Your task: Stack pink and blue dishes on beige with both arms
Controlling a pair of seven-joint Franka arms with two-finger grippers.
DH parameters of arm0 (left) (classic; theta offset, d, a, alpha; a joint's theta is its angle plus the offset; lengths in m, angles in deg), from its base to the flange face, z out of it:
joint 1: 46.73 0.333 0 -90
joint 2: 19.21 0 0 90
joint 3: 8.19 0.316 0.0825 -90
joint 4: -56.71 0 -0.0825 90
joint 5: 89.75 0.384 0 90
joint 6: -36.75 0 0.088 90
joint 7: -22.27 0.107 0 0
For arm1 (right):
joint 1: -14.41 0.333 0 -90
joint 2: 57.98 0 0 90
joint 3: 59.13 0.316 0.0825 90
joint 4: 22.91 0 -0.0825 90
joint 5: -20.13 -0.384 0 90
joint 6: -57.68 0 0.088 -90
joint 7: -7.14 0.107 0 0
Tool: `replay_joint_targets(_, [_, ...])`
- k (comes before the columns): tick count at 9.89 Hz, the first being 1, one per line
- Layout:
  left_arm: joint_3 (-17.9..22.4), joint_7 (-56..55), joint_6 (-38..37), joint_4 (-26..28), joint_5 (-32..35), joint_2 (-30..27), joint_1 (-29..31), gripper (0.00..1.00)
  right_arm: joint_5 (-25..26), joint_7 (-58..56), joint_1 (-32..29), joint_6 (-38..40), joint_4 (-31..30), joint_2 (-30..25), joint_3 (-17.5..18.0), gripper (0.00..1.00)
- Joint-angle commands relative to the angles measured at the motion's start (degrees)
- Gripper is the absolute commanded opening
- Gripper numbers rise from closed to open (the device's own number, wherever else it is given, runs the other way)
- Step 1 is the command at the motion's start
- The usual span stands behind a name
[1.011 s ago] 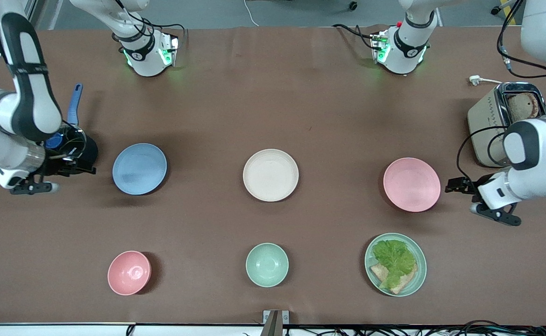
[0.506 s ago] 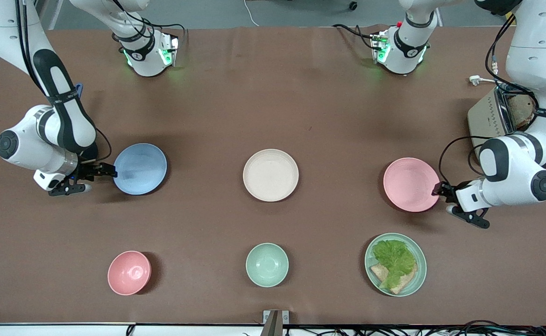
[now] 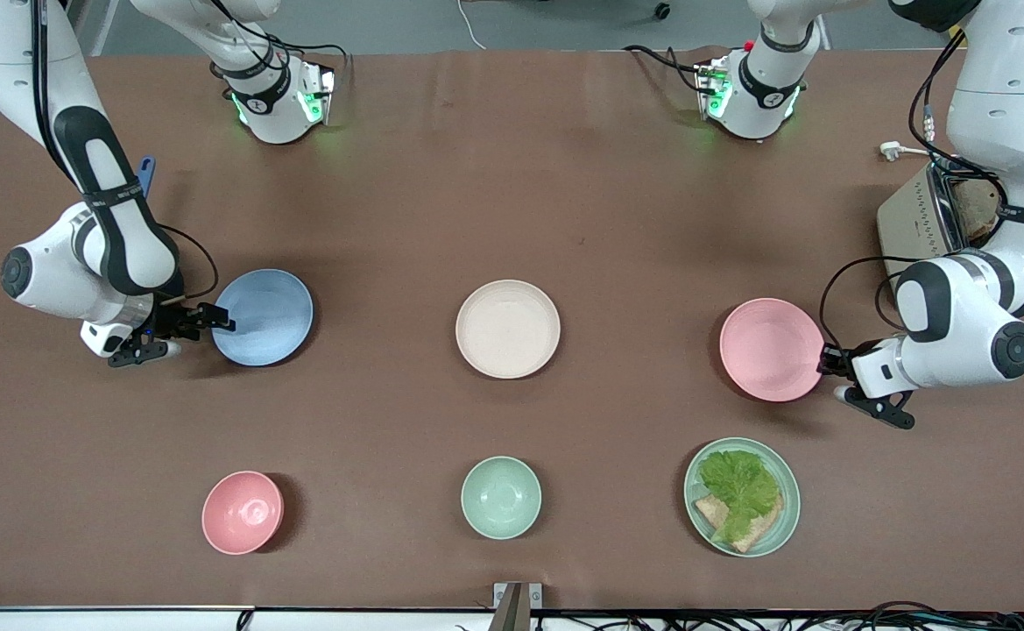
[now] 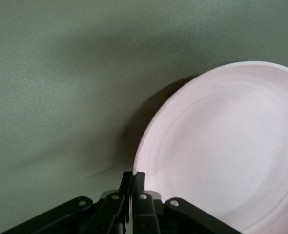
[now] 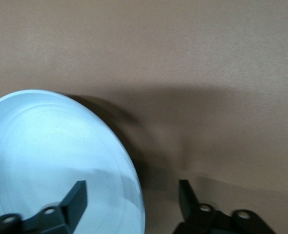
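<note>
The light blue plate (image 3: 264, 315) (image 5: 51, 146) lies toward the right arm's end of the table. My right gripper (image 3: 218, 320) (image 5: 133, 187) is open, with one finger over the plate and one outside its rim. The pale pink plate (image 3: 770, 348) (image 4: 222, 146) lies toward the left arm's end. My left gripper (image 3: 822, 361) (image 4: 133, 174) is shut on that plate's rim, at the edge toward the left arm's end. The beige plate (image 3: 508, 329) sits bare at the table's middle, between the two.
A toaster (image 3: 941, 228) with bread stands beside the left arm. Nearer the front camera sit a small pink bowl (image 3: 243, 512), a mint-green bowl (image 3: 501, 497) and a mint-green plate (image 3: 785, 517) with lettuce and bread. A blue handle (image 3: 144, 175) shows beside the right arm.
Both arms swung in toward their plates. The right gripper reached the blue plate's rim and now straddles it. The left gripper closed on the pink plate's rim, which shifted slightly.
</note>
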Motion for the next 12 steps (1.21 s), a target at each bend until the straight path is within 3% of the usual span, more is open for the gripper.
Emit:
replay_joint_targets(1, [-0.7, 0.8, 0.8, -0.4, -0.8, 0.5, -0.1, 0.0, -2.9, -2.3, -0.4, 2.5, -0.3, -0.2, -0.1, 0.31])
replay_joint_targets(2, [-2.7, -0.8, -1.1, -1.2, -0.8, -1.9, -0.1, 0.0, -2.9, -2.2, -0.5, 3.5, 0.1, -0.3, -0.1, 0.12])
replay_joint_targets(3, [-5.3, -6.6, -4.9, -2.6, -0.8, -3.7, -0.3, 0.0, -3.1, -1.9, -0.6, 5.9, 1.2, -0.3, -0.4, 0.01])
replay_joint_targets(5, [-12.9, -23.4, -8.3, -3.4, 0.0, -5.2, -1.8, 0.0, -3.2, -0.3, -1.1, 14.7, 6.3, -0.3, -2.6, 0.0])
replay_joint_targets(6, [-14.5, -29.7, -8.2, -3.5, 0.8, -5.2, -4.0, 0.0, -3.1, 2.7, -0.9, 19.4, 9.6, -0.4, -3.6, 0.01])
replay_joint_targets(10, [-15.0, -53.1, -7.4, -5.6, 2.9, -4.6, -18.1, 0.0, 2.0, 20.2, 0.6, 38.5, 28.0, -0.4, -4.9, 0.01])
replay_joint_targets(12, [-14.9, -63.1, -6.5, -9.5, 3.0, -1.3, -24.2, 0.0, 2.0, 28.7, 4.3, 39.2, 29.3, -0.7, -4.4, 0.01])
